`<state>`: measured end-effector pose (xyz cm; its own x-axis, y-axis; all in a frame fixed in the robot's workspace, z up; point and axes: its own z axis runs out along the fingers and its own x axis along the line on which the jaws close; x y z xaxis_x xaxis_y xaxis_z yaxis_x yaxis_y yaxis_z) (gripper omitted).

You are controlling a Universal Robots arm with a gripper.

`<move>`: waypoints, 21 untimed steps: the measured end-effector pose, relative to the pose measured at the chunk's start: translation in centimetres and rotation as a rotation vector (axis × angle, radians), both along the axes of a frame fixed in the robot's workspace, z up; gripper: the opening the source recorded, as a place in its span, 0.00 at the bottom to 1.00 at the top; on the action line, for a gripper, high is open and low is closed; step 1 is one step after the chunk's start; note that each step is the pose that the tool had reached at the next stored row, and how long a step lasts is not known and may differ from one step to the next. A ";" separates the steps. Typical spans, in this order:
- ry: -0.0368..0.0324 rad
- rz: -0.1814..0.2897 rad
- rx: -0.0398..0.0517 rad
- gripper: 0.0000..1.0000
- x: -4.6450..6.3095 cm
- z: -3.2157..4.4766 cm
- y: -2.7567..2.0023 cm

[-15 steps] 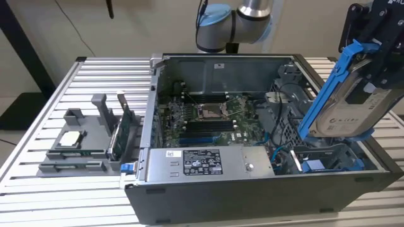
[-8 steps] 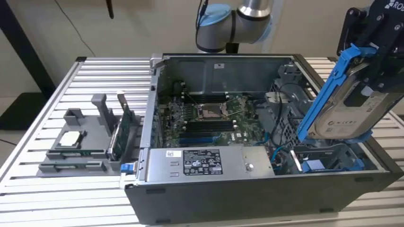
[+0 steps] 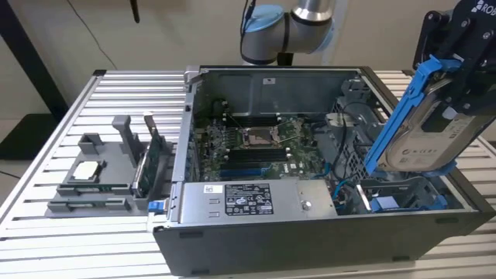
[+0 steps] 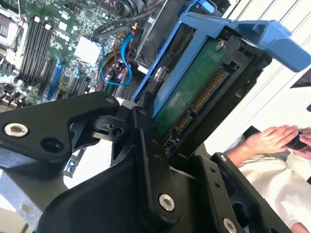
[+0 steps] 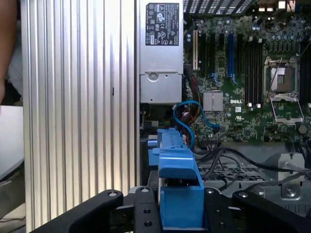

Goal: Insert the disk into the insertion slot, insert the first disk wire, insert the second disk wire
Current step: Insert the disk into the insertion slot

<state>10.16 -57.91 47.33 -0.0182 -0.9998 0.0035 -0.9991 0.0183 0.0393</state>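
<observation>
- The disk (image 3: 430, 139) is silver-grey with a white label and is clipped in a bright blue carrier frame. It stands steeply tilted, its lower end near the mouth of the insertion slot, not seated.
- The insertion slot (image 3: 403, 195) is a dark grey metal bay with blue rails, in the open case's near corner on the exterior view's right.

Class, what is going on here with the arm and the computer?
The gripper is shut on the disk, holding it tilted above the insertion slot in the open case, on the exterior view's right. The disk is not yet in the slot. A person's hand shows in the second wrist view.
</observation>
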 end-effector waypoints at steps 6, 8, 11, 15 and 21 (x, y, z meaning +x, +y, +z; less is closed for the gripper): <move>0.0000 0.000 0.0001 0.33 0.0 -0.34 0.00; 0.0000 0.000 0.0000 0.33 0.0 -0.46 0.00; 0.0000 0.000 -0.0001 0.33 0.0 -0.61 0.00; 0.0000 0.000 -0.0002 0.33 0.0 -0.74 0.00; 0.0000 0.000 0.0000 0.33 0.0 -0.92 0.00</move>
